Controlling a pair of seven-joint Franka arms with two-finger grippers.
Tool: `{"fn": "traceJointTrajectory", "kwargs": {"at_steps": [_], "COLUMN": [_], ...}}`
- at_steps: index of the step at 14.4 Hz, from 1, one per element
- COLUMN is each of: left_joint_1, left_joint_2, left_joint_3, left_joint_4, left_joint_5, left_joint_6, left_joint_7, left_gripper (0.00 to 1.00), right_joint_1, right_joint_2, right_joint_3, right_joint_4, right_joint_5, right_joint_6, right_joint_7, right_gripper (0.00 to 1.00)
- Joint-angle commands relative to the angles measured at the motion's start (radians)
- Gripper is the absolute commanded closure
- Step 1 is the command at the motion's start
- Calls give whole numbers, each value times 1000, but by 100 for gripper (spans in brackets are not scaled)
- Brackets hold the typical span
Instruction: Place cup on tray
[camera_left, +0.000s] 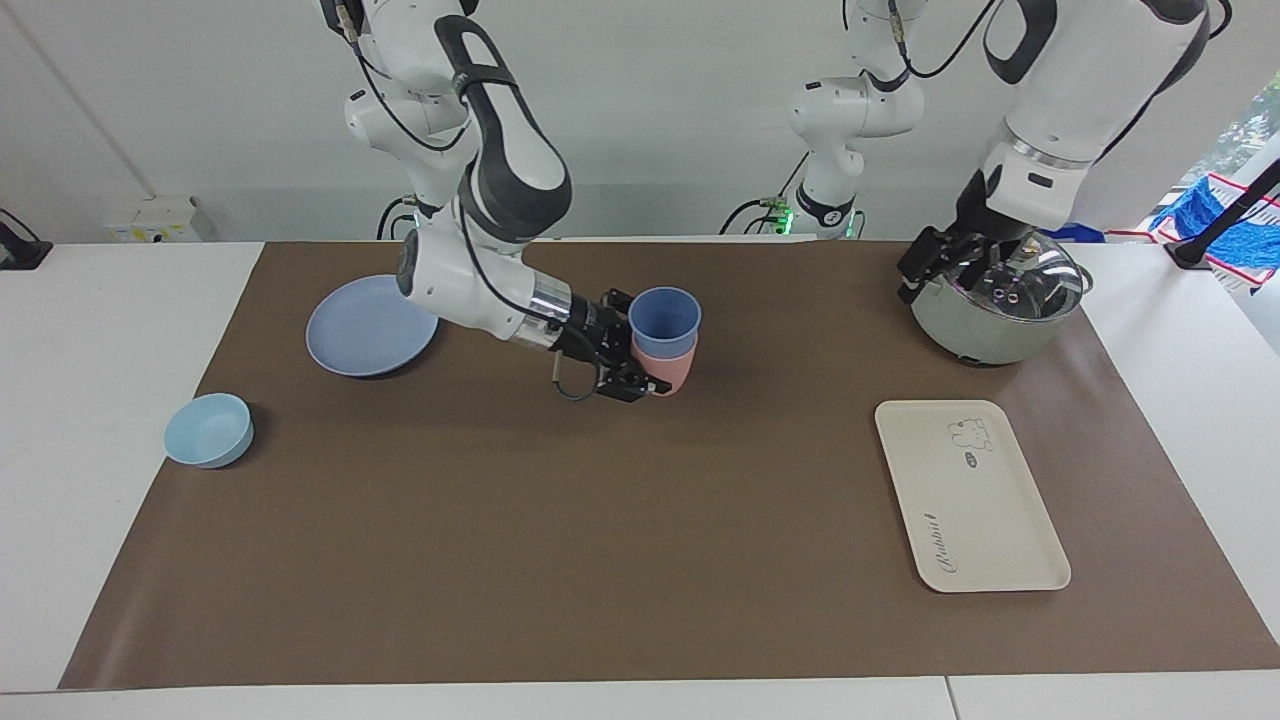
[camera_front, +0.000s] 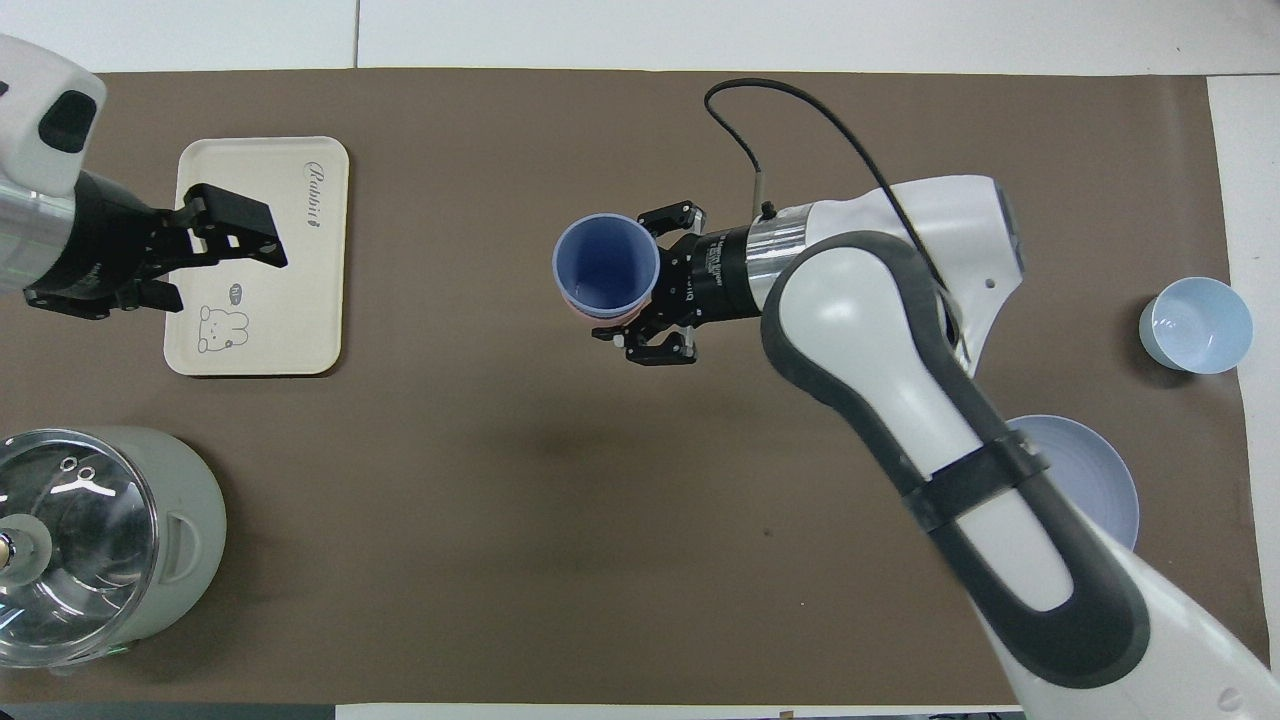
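The cup (camera_left: 665, 320), a periwinkle-blue tumbler, sits nested upright in a pink tumbler (camera_left: 668, 370) of the same shape, between the fingers of the right claw near the middle of the brown mat (camera_left: 560, 540) that covers the counter (camera_left: 120, 330). In the overhead view the stack lies at about 12 o'clock from the mat's centre, and only a thin pink edge shows under the blue rim.

The right claw (camera_left: 640, 345) reaches in slanting downward from the right arm's end of the counter. Its fingers (camera_left: 617, 300) stand spread on either side of the stacked tumblers, one at the side nearer the robots and one at the farther side. Whether they press on the stack I cannot tell.

The tray (camera_left: 985, 520), cream with a rabbit drawing, lies flat toward the left arm's end of the counter, at about 9 o'clock from the cup in the overhead view and well apart from it. Nothing rests on it.

The left claw (camera_left: 925, 265) hangs above the counter beside a grey pot (camera_left: 985, 335) with a glass lid (camera_left: 1030, 275); its fingers are parted and grip nothing, and that arm is moving. The pot stands nearer to the robots than the tray.

A round blue plate (camera_left: 365, 330) lies under the right arm, and a light-blue bowl (camera_left: 208, 430) sits at the mat's edge, farther from the robots than the plate.
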Motion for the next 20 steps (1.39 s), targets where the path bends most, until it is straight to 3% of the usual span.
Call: {"fn": "traceJointTrajectory", "kwargs": {"at_steps": [1,4,8,13,17,18,19,20], "left_joint_1": [-133,-216,-234,-284,-274,-271,-270,-270], "left_joint_2": [-24,-26,-31,-89,-87,-87,-86,-83], "left_joint_3": [7,4,-2,-5,-5,-5,-5,-5], "left_joint_4": [-1,-12,-110,-246,-256,-257,-256,-250], "left_joint_5": [25,83,88,88,88,87,87,87], "left_joint_6": [42,125,179,226,254,256,257,254], "left_joint_7": [-243,-380,-375,-378,-380,-380,-375,-380], "left_gripper": [0,0,0,1,66,87,100,100], "right_joint_1": [95,169,169,169,169,169,169,169], "right_joint_2": [-20,-13,-13,-13,-13,-13,-13,-13], "right_joint_3": [-7,-7,-7,-7,-7,-7,-7,-6], "right_joint_4": [-40,-42,-42,-36,-36,-36,-36,-36], "right_joint_5": [46,51,51,51,52,51,51,51], "right_joint_6": [121,229,230,232,238,239,239,239], "right_joint_7": [45,96,101,102,102,102,104,104], "right_gripper": [100,100,100,100,100,100,100,100]}}
